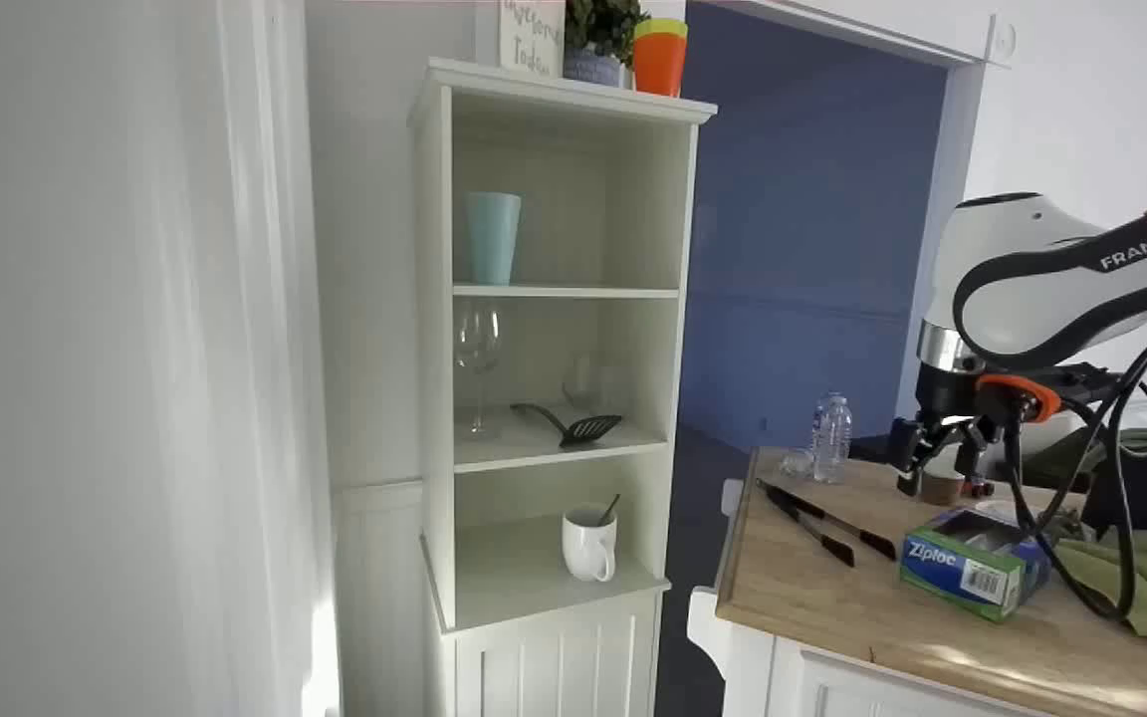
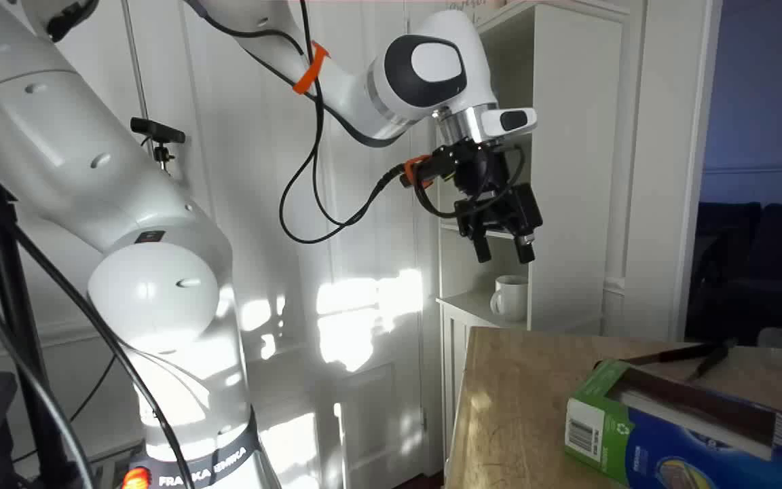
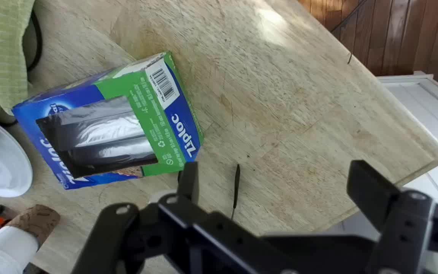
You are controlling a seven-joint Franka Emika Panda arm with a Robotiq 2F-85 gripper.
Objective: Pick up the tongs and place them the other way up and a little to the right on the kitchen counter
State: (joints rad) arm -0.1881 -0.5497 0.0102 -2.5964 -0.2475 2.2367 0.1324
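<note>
The black tongs (image 1: 783, 498) lie spread on the wooden kitchen counter (image 1: 812, 617), with their tips toward the Ziploc box. They also show behind the box in an exterior view (image 2: 683, 353). In the wrist view one dark tongs tip (image 3: 236, 186) shows between the fingers; the other tip and the hinge end are mostly hidden by the gripper and box. My gripper (image 1: 937, 473) is open and empty, pointing down above the counter. It also shows in an exterior view (image 2: 504, 251) and in the wrist view (image 3: 276, 182), its fingers wide apart and not touching the tongs.
A blue and green Ziploc box (image 3: 105, 129) stands beside the tongs' tips. Clear water bottles (image 1: 830, 438) stand at the counter's far end. A green cloth (image 3: 2, 49), a white plate (image 3: 17, 167) and a white cup (image 3: 13, 243) lie beyond the box. A white shelf unit (image 1: 564, 291) stands near the counter.
</note>
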